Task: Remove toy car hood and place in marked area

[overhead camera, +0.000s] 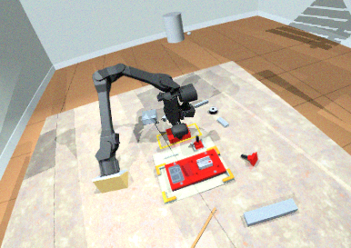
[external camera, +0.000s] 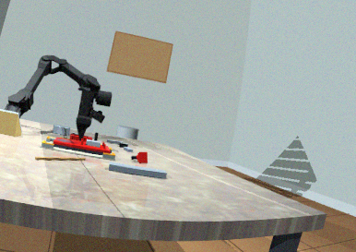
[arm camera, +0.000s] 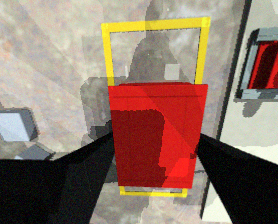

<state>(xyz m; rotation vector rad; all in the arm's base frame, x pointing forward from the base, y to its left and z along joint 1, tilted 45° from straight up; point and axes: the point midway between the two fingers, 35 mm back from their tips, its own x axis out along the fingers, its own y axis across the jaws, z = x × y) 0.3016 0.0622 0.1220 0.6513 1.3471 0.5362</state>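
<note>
The red hood (overhead camera: 172, 139) (external camera: 74, 137) (arm camera: 145, 100) is between the fingers of my gripper (overhead camera: 180, 133) (external camera: 81, 138) (arm camera: 154, 136), which is shut on its two long sides. The hood is over the yellow outline of the marked area (overhead camera: 158, 142) (arm camera: 156, 25), low at the table. In the wrist view it covers most of the two side bars, and the far and near bars show beyond its ends. Whether its underside rests on the table is hidden. The red toy car (overhead camera: 218, 161) (external camera: 62, 144) stands beside the area, with its grey front bay uncovered.
The car's cream board (overhead camera: 159, 184) has yellow corner brackets. A small red piece with a black peg (overhead camera: 198, 143) stands near the area. A grey block (overhead camera: 149, 116) (arm camera: 15, 125) lies on the other side. A red-and-black tool (overhead camera: 252, 159), a long blue-grey bar (overhead camera: 271, 213) and a wooden stick (overhead camera: 205, 227) lie farther off.
</note>
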